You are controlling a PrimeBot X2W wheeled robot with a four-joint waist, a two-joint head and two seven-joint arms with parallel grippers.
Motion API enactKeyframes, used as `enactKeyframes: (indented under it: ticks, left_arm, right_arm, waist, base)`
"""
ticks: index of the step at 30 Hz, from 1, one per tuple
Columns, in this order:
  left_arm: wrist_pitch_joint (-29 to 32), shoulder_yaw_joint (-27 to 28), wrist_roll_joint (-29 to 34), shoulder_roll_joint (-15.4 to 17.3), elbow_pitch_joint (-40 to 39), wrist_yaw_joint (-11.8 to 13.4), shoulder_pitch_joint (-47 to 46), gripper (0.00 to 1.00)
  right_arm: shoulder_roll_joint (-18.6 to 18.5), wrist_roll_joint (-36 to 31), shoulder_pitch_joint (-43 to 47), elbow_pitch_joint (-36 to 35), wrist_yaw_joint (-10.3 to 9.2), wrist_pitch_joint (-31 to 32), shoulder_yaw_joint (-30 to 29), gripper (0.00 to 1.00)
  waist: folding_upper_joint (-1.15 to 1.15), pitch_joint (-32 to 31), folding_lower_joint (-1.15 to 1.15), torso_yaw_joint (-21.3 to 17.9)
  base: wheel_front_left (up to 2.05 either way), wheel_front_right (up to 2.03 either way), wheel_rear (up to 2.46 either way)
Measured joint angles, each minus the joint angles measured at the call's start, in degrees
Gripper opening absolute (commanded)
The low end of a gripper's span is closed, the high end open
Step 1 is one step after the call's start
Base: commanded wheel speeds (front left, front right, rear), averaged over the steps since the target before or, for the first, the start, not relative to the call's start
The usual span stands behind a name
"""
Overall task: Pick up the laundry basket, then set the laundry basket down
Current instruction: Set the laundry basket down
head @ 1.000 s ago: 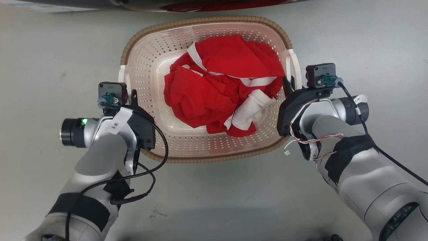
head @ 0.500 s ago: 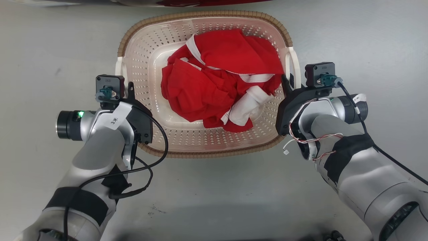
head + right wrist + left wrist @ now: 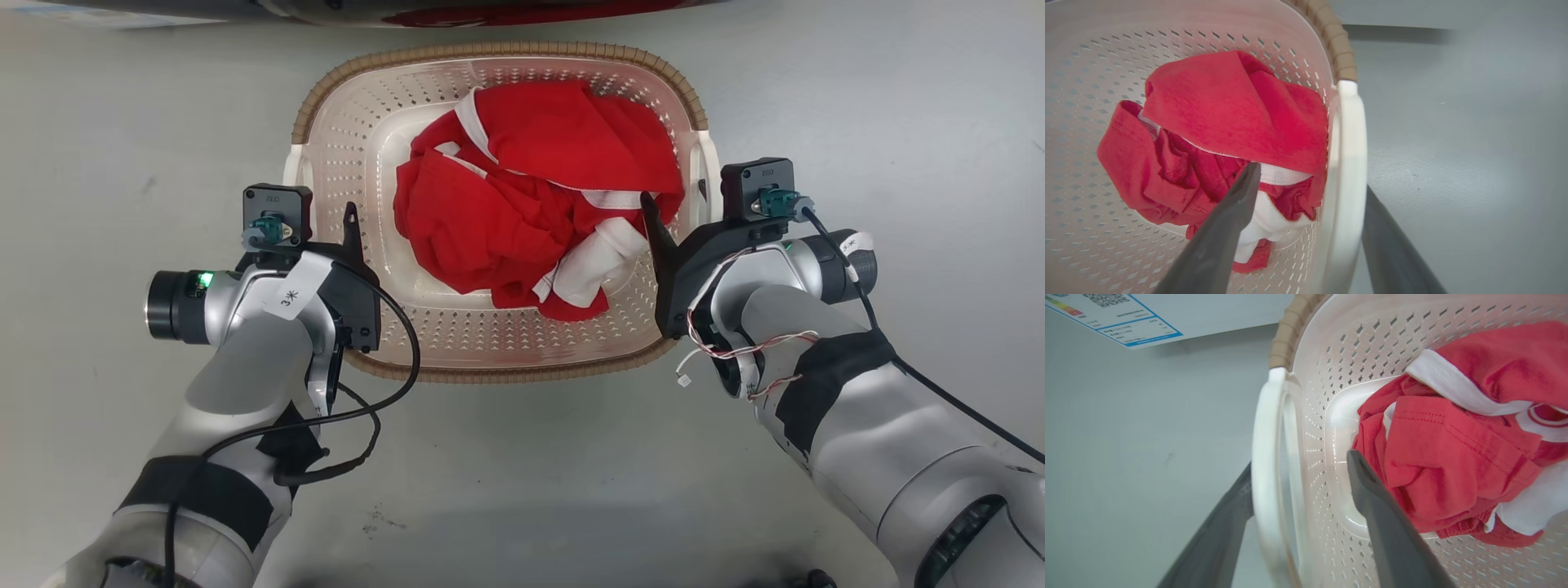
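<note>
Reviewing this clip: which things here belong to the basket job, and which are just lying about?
Job: laundry basket; left gripper and right gripper, each open astride a white handle.
Lying about: red and white clothes in the basket; printed label; grey floor.

Basket (image 3: 359,139) on the floor (image 3: 816,82), clothes (image 3: 522,204) piled in its middle, left gripper (image 3: 326,224) at the left handle (image 3: 1265,457), one finger inside, one outside, right gripper (image 3: 678,212) the same way at the right handle (image 3: 1347,163)
</note>
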Motion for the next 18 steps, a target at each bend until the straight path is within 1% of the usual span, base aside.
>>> enactKeyframes:
  ticks: [8, 13, 18]
  left_arm:
    - [-0.53, 0.43, -0.19, -0.02, 0.44, 0.00, 0.42, 1.00]
    - [-1.01, 0.60, -0.54, -0.12, 0.69, 0.00, 2.37, 1.00]
    - [-1.54, 1.04, -0.90, -0.22, 0.79, -0.01, 3.84, 1.00]
  right_arm:
    - [0.00, 0.22, 0.01, 1.31, 0.00, -0.36, 0.12, 1.00]
    - [0.10, 0.59, 0.29, 2.31, 0.00, -0.76, 0.13, 1.00]
    - [0.11, 1.12, 2.19, 2.92, 0.01, -1.51, 0.10, 1.00]
  waist:
    - [0.00, -1.99, 0.00, -0.08]
    - [0.00, -3.87, 0.00, -0.20]
    - [0.00, -6.18, 0.00, -0.40]
  base:
    - [0.00, 0.00, 0.00]
    - [0.00, 0.00, 0.00]
    - [0.00, 0.00, 0.00]
